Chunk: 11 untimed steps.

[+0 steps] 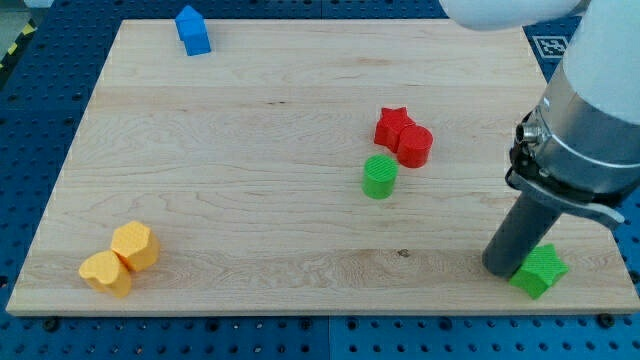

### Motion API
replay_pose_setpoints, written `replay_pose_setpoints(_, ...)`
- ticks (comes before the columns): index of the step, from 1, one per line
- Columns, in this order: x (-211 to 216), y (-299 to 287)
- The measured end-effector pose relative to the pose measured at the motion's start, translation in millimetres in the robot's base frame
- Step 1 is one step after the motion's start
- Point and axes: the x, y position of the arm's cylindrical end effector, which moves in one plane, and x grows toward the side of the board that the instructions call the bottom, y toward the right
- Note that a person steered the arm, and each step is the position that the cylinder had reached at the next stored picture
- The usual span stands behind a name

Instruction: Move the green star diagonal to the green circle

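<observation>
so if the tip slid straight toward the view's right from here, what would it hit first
Most likely the green star: my tip sits at its left edge, seemingly already touching, though depth is hard to judge.

Bright, even overhead light on my feed. Board sharp, no glare. Blocks cast short soft shadows. Arm housing at 1 o'clock overexposed and slightly blurred.
</observation>
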Motion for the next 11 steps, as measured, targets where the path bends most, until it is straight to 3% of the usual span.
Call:
replay_pose_setpoints(2, 22.5, -8.1)
replay_pose_setpoints(8, 23.2, 56.1)
replay_pose_setpoints(10, 22.8, -5.4)
replay_pose_setpoints(11, -1.9, -12.3)
